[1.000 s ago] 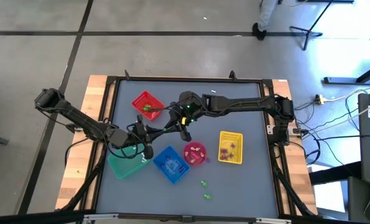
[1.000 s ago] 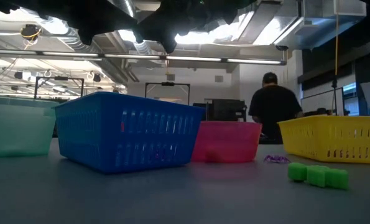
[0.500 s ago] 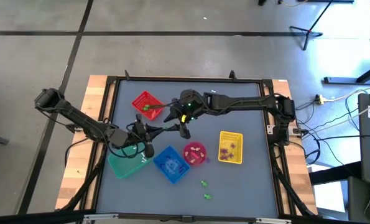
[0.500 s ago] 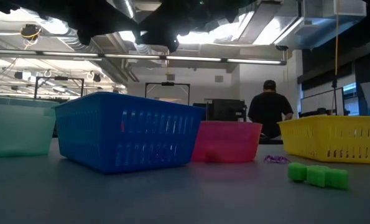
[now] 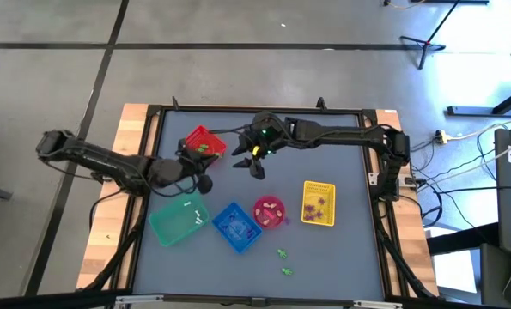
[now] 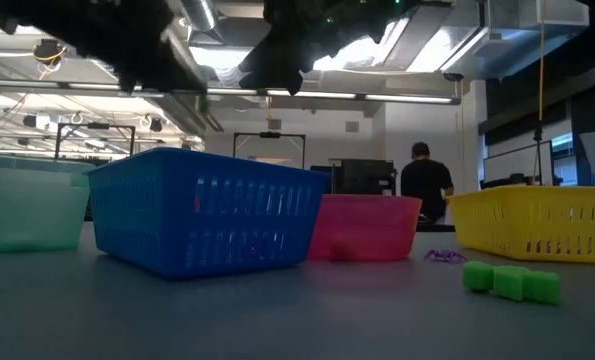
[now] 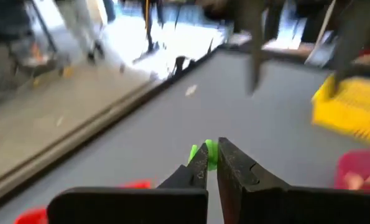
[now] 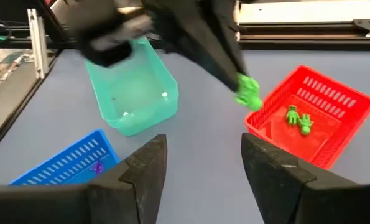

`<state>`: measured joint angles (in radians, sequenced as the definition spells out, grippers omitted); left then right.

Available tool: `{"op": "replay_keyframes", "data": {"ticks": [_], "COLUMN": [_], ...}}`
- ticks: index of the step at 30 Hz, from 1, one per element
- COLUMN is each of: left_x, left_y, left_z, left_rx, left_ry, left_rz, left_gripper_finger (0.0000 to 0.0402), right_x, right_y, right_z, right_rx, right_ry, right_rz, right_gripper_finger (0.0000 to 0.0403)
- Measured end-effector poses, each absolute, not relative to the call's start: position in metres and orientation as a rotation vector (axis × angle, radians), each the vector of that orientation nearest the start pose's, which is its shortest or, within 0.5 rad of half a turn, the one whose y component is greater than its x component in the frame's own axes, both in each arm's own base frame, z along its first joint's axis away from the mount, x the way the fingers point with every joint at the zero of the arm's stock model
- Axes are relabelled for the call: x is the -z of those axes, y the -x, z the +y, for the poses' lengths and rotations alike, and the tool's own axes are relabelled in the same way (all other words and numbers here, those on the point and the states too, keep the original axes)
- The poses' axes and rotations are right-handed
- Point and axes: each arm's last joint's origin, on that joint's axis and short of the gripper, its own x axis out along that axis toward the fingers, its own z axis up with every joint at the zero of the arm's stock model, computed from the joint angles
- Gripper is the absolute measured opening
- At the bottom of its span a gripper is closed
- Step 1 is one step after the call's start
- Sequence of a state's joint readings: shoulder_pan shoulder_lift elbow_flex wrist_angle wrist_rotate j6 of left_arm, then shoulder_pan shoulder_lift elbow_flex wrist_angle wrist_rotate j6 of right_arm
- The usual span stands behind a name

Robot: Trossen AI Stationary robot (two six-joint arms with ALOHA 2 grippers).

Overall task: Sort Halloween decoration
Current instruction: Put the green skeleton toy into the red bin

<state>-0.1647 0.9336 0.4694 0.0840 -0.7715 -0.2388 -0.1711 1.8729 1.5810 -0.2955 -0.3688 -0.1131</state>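
Observation:
My left gripper (image 5: 199,161) is shut on a small green trinket (image 8: 248,92), held in the air beside the red basket (image 5: 203,142). That basket holds a few green trinkets (image 8: 298,118). My right gripper (image 8: 203,168) hovers open over the table's middle far part (image 5: 247,164), holding nothing and facing the left gripper. More green trinkets (image 5: 284,262) lie loose on the mat near the front edge, and a purple one (image 6: 442,256) lies by the pink bowl. My left gripper pinches the green trinket (image 7: 204,153) between the free ends of its two fingers. The fingers come from the table's left, slanting a little downward. The trinket sticks out past the fingertips (image 8: 231,73), clear of the table, close to the red basket's rim (image 8: 254,122).
A teal basket (image 5: 178,219), a blue basket (image 5: 236,226), a pink bowl (image 5: 269,211) and a yellow basket (image 5: 318,203) stand in a row across the near half. A person (image 6: 424,190) stands far behind the table. Bare mat lies along the far and right sides.
My left gripper, still shut on the green trinket, has swung from above the teal and blue baskets toward the far edge and up to the red basket. My right gripper has drawn back a little toward the far right.

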Motion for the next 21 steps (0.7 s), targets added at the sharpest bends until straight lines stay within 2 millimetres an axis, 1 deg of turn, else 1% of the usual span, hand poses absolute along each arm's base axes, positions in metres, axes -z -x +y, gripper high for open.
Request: {"op": "replay_keyframes", "data": {"ticks": [5, 8, 15, 18, 21], "left_x": [-0.206, -0.197, -0.195, -0.195, -0.195], "left_y": [-0.179, -0.175, -0.171, -0.17, -0.169], "left_z": [0.011, 0.023, 0.045, 0.049, 0.051], "left_rx": [-0.705, -0.749, -0.855, -0.88, -0.898], "left_ry": [0.081, 0.083, 0.123, 0.131, 0.157], "left_rz": [0.509, 0.613, 0.638, 0.638, 0.628], "left_gripper_finger": [0.0, 0.0, 0.0, 0.0001, 0.0017], "right_x": [-0.29, -0.289, -0.289, -0.289, -0.288], "right_y": [-0.425, -0.424, -0.424, -0.424, -0.424], "right_z": [-0.063, -0.063, -0.064, -0.064, -0.064], "right_rx": [-0.223, -0.202, -0.179, -0.179, -0.179], "right_ry": [-0.047, -0.042, -0.036, -0.036, -0.037], "right_rz": [0.556, 0.567, 0.571, 0.572, 0.577], "right_gripper_finger": [0.0206, 0.0207, 0.0207, 0.0207, 0.0207]}}
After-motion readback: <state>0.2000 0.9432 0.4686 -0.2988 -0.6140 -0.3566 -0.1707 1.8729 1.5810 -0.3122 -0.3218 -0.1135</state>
